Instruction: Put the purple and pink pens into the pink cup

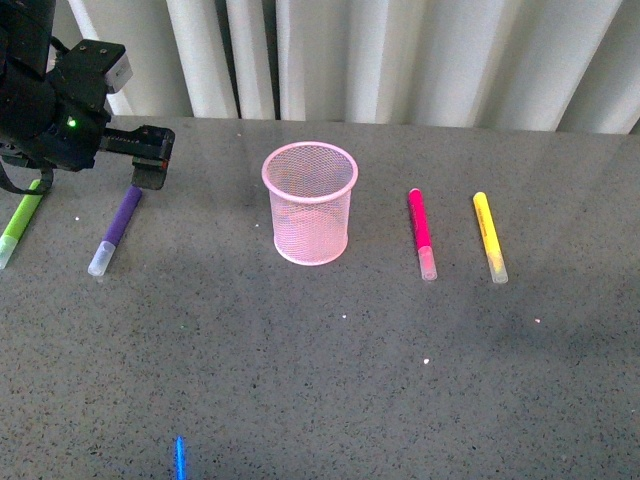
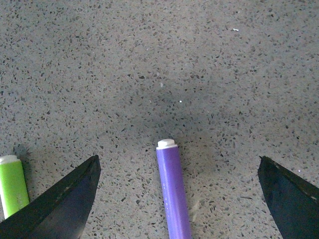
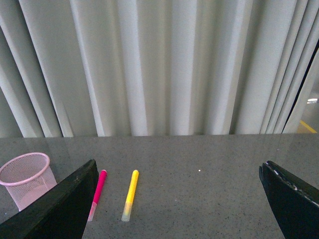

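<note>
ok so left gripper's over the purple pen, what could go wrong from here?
1. The open left gripper straddles the purple pen near its end, not its middle; lifted from there it may tilt and miss the pink cup.
2. The lime-green marker lies close to one finger; descending could knock it.
3. The pink pen lies beside the yellow marker; a wrong pick is possible.

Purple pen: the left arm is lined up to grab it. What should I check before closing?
1. Left jaws open: ok, spread wide.
2. Purple pen between the jaws: ok, roughly centred.
3. Green pen clear of them: cannot tell, it lies just outside one jaw.
4. Jaws low enough to grip: not yet.
5. Pink cup upright, nothing in it: ok.
6. Pink pen lying free: ok.
</note>
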